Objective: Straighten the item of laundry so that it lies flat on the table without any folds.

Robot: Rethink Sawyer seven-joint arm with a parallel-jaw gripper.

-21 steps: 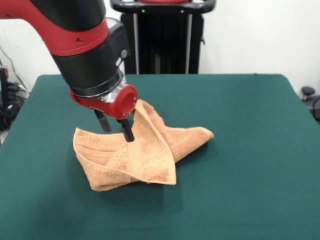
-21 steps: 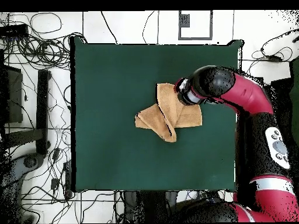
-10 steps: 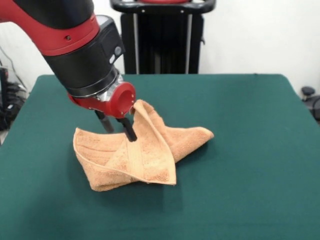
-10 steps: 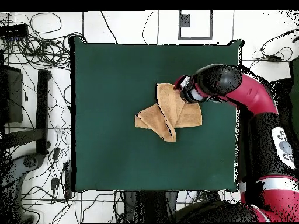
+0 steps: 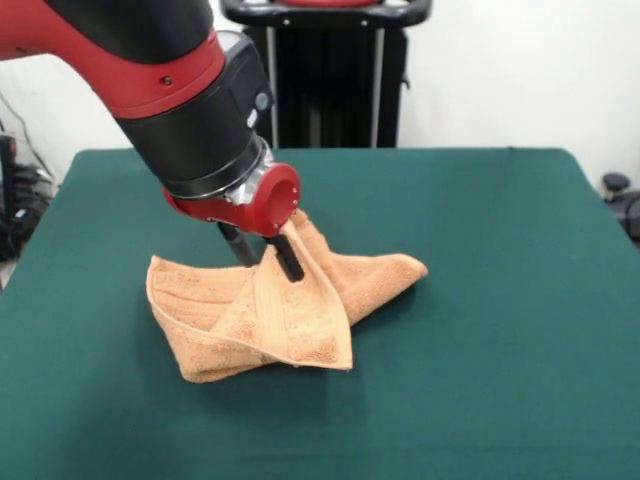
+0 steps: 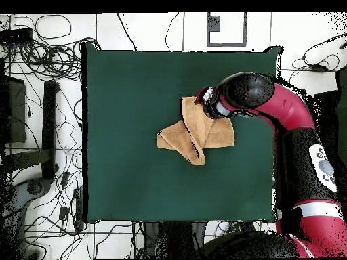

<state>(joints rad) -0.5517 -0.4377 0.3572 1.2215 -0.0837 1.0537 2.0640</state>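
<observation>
The item of laundry (image 5: 290, 310), an orange-tan towel, lies crumpled on the green table (image 5: 500, 300). One layer is folded over in a triangle and a ridge stands up at its far side. My gripper (image 5: 265, 255) is open, with its two black fingers (image 5: 289, 258) spread apart. They reach down at the raised ridge, the right one above the cloth. In the overhead view the towel (image 6: 186, 135) sits right of the table's (image 6: 129, 101) middle. The red and black wrist (image 6: 220, 101) covers its upper right corner and hides the fingertips.
A black stand (image 5: 325, 70) rises behind the table's far edge. In the overhead view, cables (image 6: 41, 61) lie on the floor to the left of the table. Green cloth stretches wide on every side of the towel.
My gripper has shifted to the right in the front view, along the towel's raised ridge, with its fingers still spread. The towel's shape has not changed.
</observation>
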